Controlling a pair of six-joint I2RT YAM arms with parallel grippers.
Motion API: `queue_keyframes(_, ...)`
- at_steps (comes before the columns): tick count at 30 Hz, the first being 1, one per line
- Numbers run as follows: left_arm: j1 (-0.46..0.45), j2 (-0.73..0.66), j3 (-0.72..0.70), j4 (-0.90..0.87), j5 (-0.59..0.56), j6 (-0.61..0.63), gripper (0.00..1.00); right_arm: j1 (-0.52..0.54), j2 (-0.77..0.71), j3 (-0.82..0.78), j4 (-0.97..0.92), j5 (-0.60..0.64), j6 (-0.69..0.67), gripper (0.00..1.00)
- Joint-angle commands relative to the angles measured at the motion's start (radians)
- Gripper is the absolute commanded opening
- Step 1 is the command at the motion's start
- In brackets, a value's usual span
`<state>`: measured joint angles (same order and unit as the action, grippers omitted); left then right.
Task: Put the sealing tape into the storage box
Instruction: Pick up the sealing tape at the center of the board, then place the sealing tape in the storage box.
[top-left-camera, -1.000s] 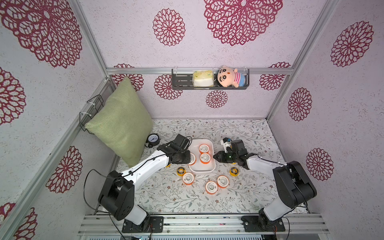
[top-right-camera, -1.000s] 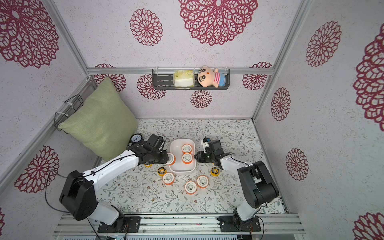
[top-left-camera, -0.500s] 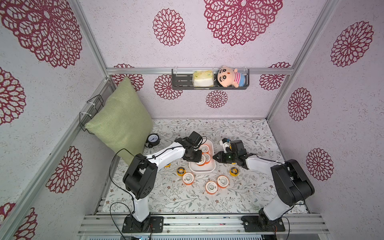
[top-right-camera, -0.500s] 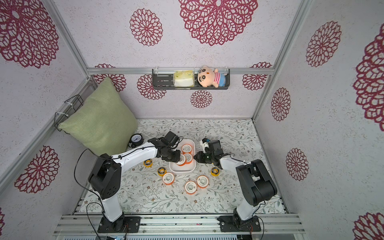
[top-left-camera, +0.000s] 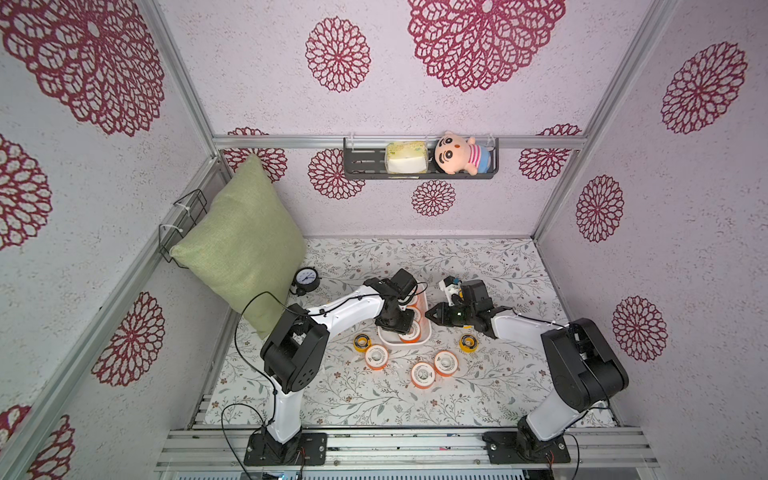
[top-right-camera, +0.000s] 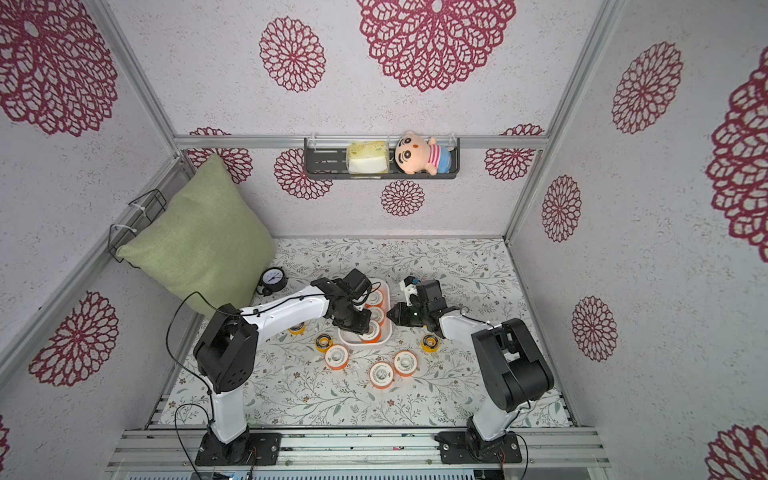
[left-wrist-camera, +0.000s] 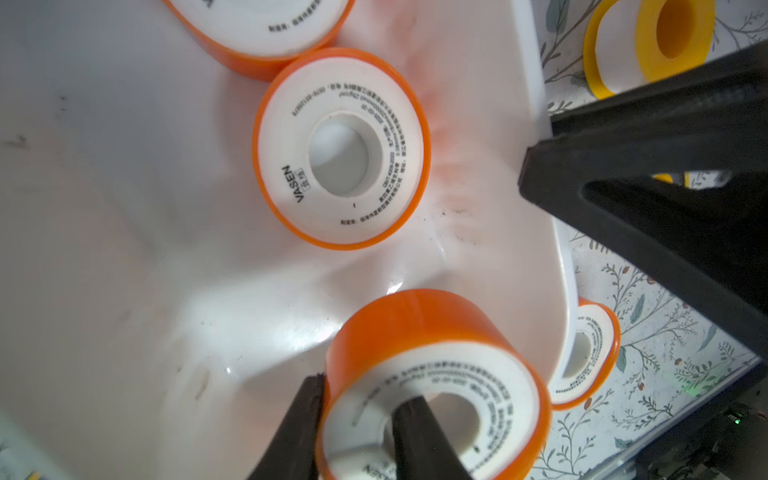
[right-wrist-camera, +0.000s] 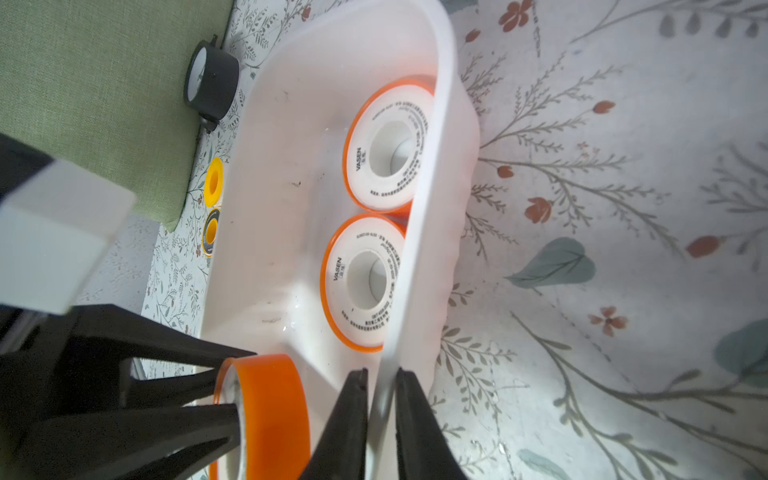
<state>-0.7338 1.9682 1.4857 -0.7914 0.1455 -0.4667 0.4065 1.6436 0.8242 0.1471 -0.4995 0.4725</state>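
Our left fingers (left-wrist-camera: 299, 428) pinch the orange spool (left-wrist-camera: 415, 328) through its core, over the near end of the storage box (left-wrist-camera: 124, 208); our right fingers (right-wrist-camera: 345, 424) clamp its rim.

Pale lilac textured walls (top-left-camera: 249, 83) printed with crimson flower medallions (top-left-camera: 484, 37) close the space on the left, far and right sides, joined by aluminium frame bars (top-left-camera: 399, 142). On the far wall hangs a dark grey slotted shelf (top-left-camera: 365, 164) holding a yellow-and-white wrapped packet (top-left-camera: 406, 157) and a plush doll (top-left-camera: 455, 153) in a striped top, lying on its side. A green cushion (top-left-camera: 245, 245) leans in the far left corner by a black wire rack (top-left-camera: 183, 220). A black-rimmed gauge (top-left-camera: 306, 279) with a white dial sits just beside the cushion. The floor is a cream cloth (top-left-camera: 374, 399) with leafy sprigs and small flowers, ending at an aluminium rail (top-left-camera: 399, 444) on the near side. The light is even and soft.
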Motion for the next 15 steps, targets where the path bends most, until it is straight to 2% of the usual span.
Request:
queue_keyframes(1, -0.018, 0.038, 0.026, -0.019, 0.011, 0.022, 0.30, 0.003, 0.002, -0.001, 0.014, -0.018, 0.007, 0.18)
queue_keyframes(15, -0.035, 0.085, 0.071, -0.041, 0.007, 0.036, 0.33, 0.004, -0.015, -0.016, 0.009, -0.011, 0.010, 0.18)
